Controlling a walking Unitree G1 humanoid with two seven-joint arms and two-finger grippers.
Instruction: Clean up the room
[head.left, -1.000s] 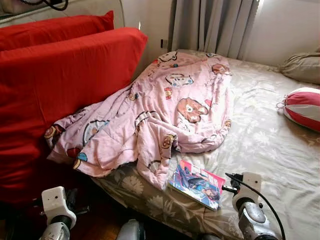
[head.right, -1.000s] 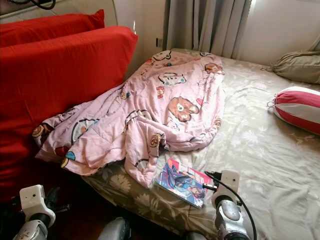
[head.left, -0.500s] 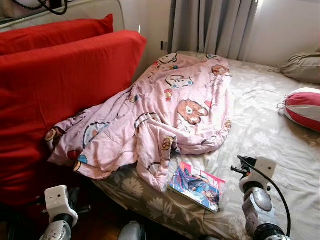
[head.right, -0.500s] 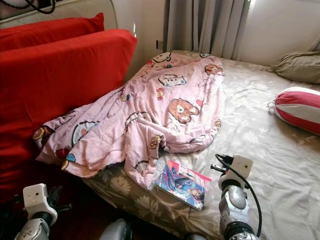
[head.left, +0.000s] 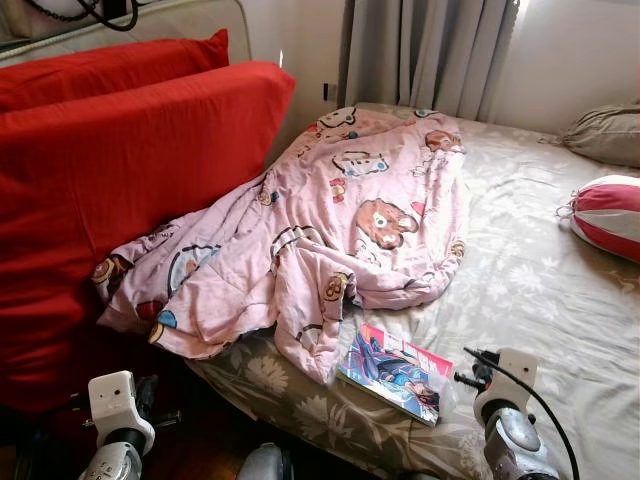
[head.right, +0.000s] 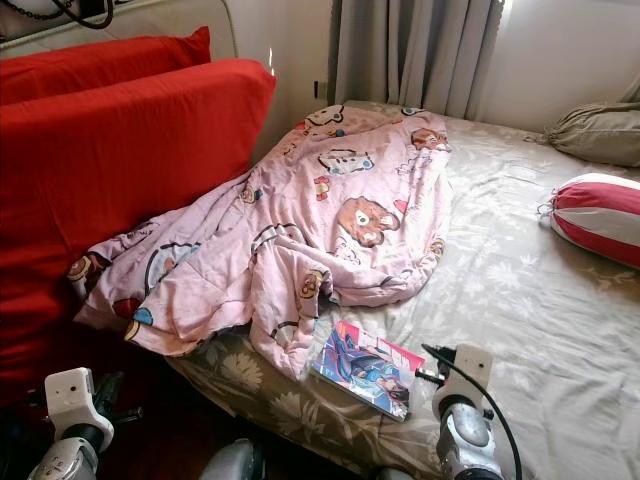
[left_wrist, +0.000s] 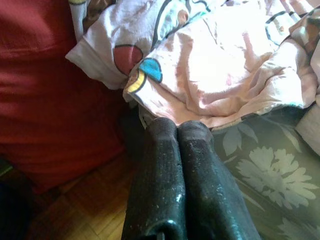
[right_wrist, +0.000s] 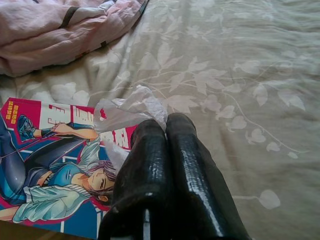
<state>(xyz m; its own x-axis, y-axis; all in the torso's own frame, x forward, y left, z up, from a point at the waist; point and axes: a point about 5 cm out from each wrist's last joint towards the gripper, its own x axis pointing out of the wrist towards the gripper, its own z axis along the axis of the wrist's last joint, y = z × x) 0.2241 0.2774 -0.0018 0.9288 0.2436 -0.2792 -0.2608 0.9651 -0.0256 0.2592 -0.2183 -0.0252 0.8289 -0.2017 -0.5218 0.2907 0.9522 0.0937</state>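
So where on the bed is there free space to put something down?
The bare floral sheet between the pink blanket and the striped cushion is free. The near edge is crowded: the comic book lies there, and the right gripper holds a crumpled plastic wrapper.

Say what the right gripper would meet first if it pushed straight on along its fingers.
Likely the floral bedsheet; the crumpled clear wrapper is held between the right gripper tips. Depth is uncertain.

A pink blanket (head.left: 330, 230) printed with brown cartoon bears lies on a grey-green bed (head.left: 540, 290) sheet patterned with pale flowers. Plain red cushions (head.left: 120, 180) stand left. The comic book (head.left: 395, 370) cover is red, blue and pink. A red-and-white striped pillow (head.left: 605, 215) lies far right.
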